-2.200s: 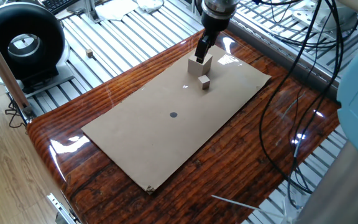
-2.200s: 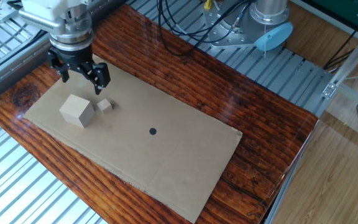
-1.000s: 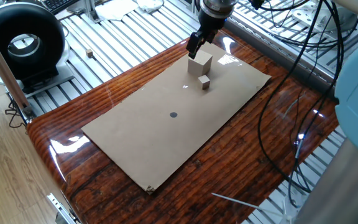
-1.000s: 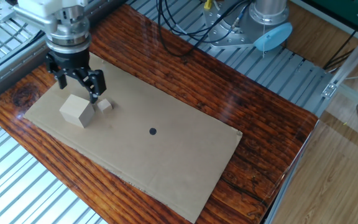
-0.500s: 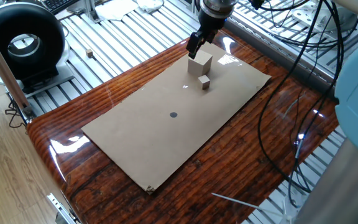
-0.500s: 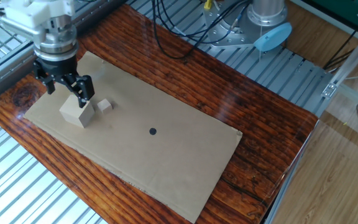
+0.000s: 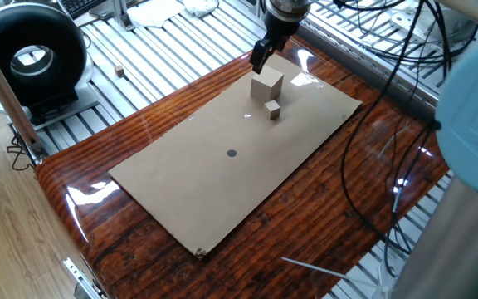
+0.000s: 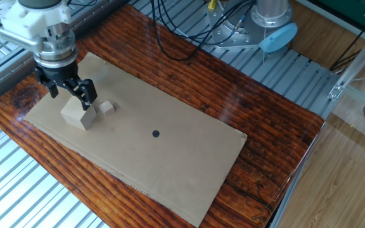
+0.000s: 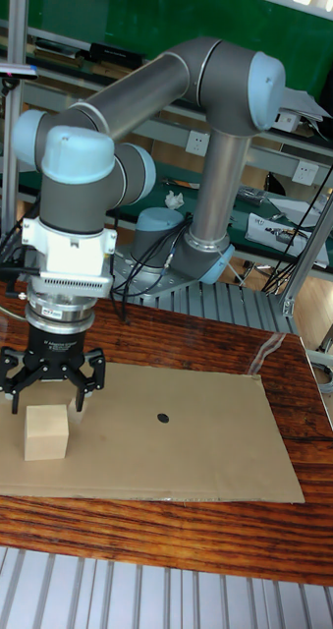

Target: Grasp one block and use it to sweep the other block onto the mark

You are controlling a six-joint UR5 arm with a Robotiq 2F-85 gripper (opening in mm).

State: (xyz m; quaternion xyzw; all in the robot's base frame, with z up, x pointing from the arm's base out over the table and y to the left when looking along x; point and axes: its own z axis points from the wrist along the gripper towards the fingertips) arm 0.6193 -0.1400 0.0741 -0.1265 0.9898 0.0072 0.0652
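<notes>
The larger pale tan cube (image 8: 78, 114) (image 7: 266, 85) (image 9: 45, 432) rests near one end of the brown cardboard (image 8: 170, 164). Close beside it on the mark's side sits the small cube (image 8: 108, 107) (image 7: 273, 110). The dark round mark (image 8: 156, 133) (image 7: 231, 153) (image 9: 163, 418) lies near the sheet's middle, apart from both cubes. My gripper (image 8: 70, 94) (image 9: 48, 398) (image 7: 260, 60) hangs open just above and slightly behind the large cube, fingers spread wider than it and holding nothing. In the tall fixed view the small cube is mostly hidden behind a finger.
The cardboard lies on a glossy wooden table (image 7: 123, 149) ringed by metal slats. A black round device (image 7: 27, 54) stands off the table's corner, with a tiny loose block (image 7: 119, 72) on the slats. Cables (image 7: 388, 100) hang along one side; the arm's base (image 8: 268, 19) is behind the table.
The gripper has shifted away from the small cube and over the large cube, dropping slightly. It has stayed open. Neither cube has moved.
</notes>
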